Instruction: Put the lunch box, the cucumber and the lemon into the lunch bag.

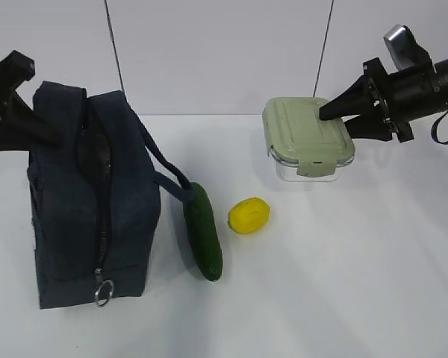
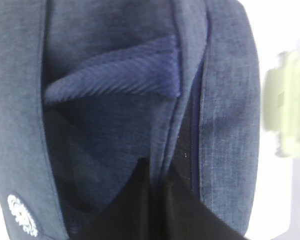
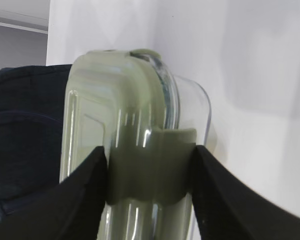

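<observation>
Lunch box (image 1: 309,138), clear with a sage-green lid, hangs at upper right, clamped in my right end effector (image 3: 150,192). My left wrist view shows my left end effector (image 2: 152,210) clenched on the navy bag's (image 1: 86,194) fabric; contents hidden.

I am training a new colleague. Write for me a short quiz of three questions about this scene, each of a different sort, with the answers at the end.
1. True or false: the lemon lies inside the lunch bag.
2. What does the right gripper hold? A) the cucumber B) the lunch box C) a bag strap
3. Fill in: the cucumber lies on the table between the lunch bag and the ____.

Key
1. False: it lies on the table, right of the cucumber.
2. B: the fingers clamp the lunch box from both sides.
3. lemon
</observation>
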